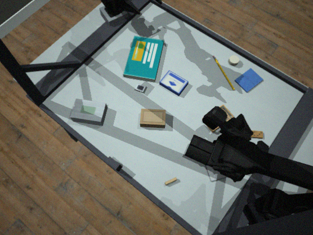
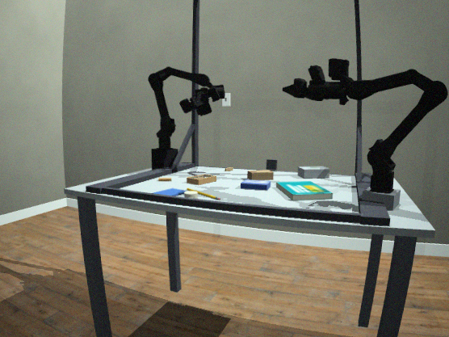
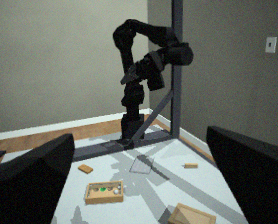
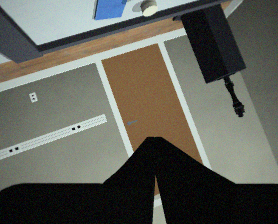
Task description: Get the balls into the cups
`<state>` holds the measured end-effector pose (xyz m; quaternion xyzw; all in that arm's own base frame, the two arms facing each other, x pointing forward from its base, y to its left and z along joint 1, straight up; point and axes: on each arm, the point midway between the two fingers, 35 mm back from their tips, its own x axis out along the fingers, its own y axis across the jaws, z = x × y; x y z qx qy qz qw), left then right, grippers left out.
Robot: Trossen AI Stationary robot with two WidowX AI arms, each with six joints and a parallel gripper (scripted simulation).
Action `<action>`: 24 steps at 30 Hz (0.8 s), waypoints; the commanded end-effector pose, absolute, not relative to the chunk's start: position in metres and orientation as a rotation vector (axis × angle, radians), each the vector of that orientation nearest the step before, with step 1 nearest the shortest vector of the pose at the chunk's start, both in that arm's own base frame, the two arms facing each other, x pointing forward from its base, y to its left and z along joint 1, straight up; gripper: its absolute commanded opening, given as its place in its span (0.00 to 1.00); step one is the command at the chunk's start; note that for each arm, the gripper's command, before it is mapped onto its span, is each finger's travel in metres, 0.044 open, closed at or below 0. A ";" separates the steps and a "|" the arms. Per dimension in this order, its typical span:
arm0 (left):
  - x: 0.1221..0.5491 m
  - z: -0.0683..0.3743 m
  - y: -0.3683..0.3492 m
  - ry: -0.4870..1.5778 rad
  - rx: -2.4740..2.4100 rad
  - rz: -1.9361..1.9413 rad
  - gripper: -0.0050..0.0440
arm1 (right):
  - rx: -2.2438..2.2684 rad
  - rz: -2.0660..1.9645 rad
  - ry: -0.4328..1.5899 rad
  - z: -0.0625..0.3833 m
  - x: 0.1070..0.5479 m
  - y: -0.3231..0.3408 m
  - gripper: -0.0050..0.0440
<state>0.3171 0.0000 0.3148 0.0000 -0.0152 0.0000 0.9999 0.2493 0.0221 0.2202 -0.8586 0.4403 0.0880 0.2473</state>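
The wooden puzzle lies flat on the table, partly hidden under my right arm in the top view. It also shows in the exterior view. In the left wrist view I see a green spot and a pale ball inside it; the rest is too small to tell. My right gripper hangs high above the puzzle with its fingers shut and empty. My left gripper is high at the other end of the table, open and empty.
A teal book, a blue-white box, a wooden box and a grey box lie mid-table. A pencil, blue pad and white roll lie near one edge. Small wooden blocks lie near the puzzle.
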 end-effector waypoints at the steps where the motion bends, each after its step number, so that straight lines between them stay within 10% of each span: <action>1: 0.316 0.323 0.000 -0.050 0.000 0.000 0.92 | -2.331 0.231 1.191 0.224 0.250 0.022 0.10; 18: 0.316 0.323 0.000 -0.050 0.000 0.000 0.92 | -2.331 0.231 1.191 0.224 0.250 0.022 0.10; 19: 0.316 0.323 0.000 -0.050 0.000 0.000 0.92 | -2.331 0.231 1.191 0.224 0.250 0.022 0.92; 24: 0.316 0.323 0.000 -0.050 0.000 0.000 0.92 | -2.331 0.231 1.191 0.224 0.250 0.022 0.92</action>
